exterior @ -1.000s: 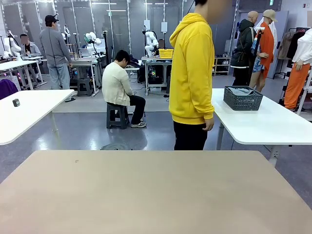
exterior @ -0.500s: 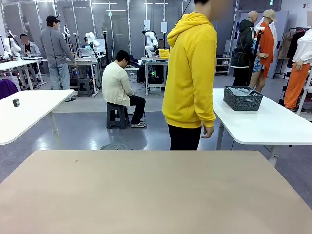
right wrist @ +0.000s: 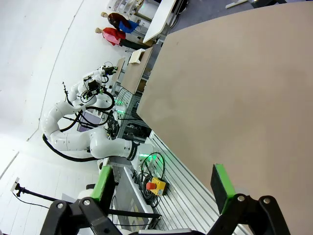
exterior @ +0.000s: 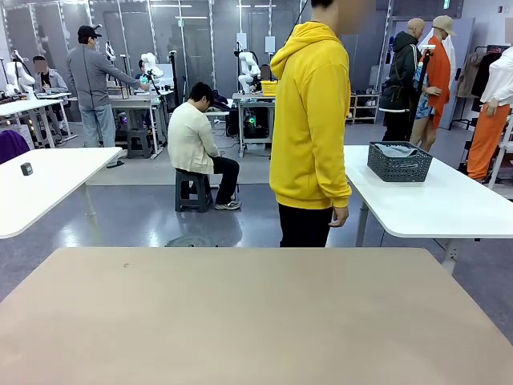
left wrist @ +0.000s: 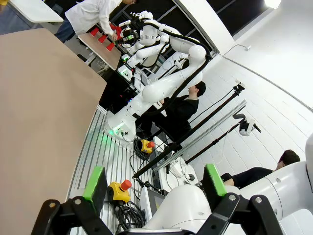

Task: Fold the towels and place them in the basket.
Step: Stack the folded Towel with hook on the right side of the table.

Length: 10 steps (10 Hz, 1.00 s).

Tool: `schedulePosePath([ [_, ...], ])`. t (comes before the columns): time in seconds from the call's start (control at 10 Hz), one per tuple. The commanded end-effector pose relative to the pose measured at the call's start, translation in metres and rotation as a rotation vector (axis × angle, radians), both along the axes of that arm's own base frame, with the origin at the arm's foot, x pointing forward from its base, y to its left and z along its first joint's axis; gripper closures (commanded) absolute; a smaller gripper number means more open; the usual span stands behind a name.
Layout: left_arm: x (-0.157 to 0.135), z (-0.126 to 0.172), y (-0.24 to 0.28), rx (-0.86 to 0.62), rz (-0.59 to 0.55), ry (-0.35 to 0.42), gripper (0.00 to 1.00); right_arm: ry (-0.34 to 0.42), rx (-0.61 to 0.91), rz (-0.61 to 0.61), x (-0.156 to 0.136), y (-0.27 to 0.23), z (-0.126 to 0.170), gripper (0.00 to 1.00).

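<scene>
beige work table (exterior: 256,321) bare; person in yellow hoodie (exterior: 311,120) turned toward white side table (exterior: 449,204). dark grey basket (exterior: 399,161) there, pale cloth inside, likely beyond reach: task stalls unless brought. left gripper (left wrist: 154,183), right gripper (right wrist: 164,183) released, holding nothing.

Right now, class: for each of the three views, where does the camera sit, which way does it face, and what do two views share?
Front view: sits at the robot's side, facing across the beige table at a person in a yellow hoodie; the basket stands on a white table beyond.
Left wrist view: looks along the open left gripper past the table's edge.
Right wrist view: looks along the open right gripper over the tabletop.
Shared: all show the beige table.
</scene>
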<state>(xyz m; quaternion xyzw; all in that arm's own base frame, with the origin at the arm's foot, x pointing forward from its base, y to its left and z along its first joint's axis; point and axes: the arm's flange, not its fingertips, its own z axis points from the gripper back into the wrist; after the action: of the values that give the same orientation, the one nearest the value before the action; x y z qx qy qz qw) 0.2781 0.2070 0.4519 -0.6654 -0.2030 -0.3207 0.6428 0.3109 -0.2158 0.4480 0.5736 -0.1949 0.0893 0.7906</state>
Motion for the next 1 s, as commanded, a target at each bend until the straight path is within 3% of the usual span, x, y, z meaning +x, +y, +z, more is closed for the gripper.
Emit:
schedulePosePath([
  [0.0,0.0014,0.0012,-0.0026,0.014,-0.004,0.004,0.0,-0.017,0.005,0.007,0.0002,-0.0012,0.0001,0.0],
  [0.9,0.0014,0.0012,-0.0026,0.014,-0.004,0.004,0.0,-0.017,0.005,0.007,0.0002,-0.0012,0.0001,0.0],
])
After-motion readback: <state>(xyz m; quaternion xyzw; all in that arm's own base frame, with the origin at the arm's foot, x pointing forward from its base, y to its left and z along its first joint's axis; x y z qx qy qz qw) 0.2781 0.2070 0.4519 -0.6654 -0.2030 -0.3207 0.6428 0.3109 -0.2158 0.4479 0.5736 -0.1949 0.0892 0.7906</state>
